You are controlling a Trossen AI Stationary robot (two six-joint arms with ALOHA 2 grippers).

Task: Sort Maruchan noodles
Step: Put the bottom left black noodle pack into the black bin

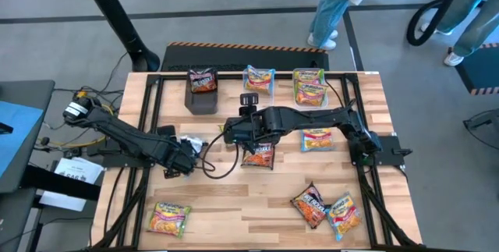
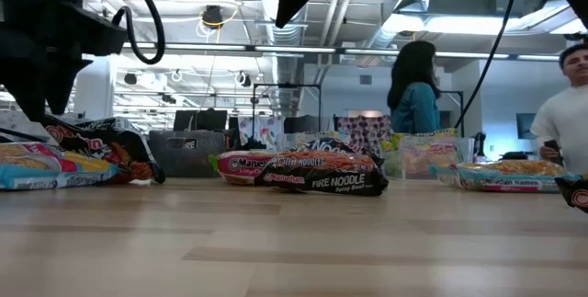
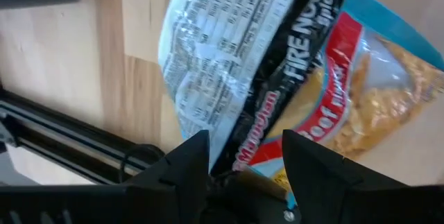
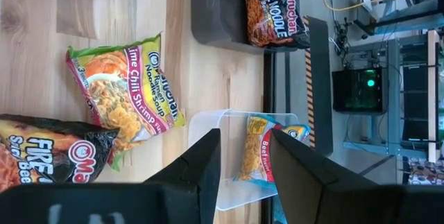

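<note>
The left gripper (image 3: 243, 154) is partly open (nothing is clamped), and the edge of a dark Fire Noodle packet (image 3: 305, 23) lies between its fingers, on top of a blue beef packet (image 3: 378, 92). The right gripper (image 4: 245, 161) is held partly open and empty. Just ahead of it a clear tub (image 4: 208, 123) holding a beef packet (image 4: 253, 151) is seen, with a lime chili shrimp packet (image 4: 125, 89) beside it.
</note>
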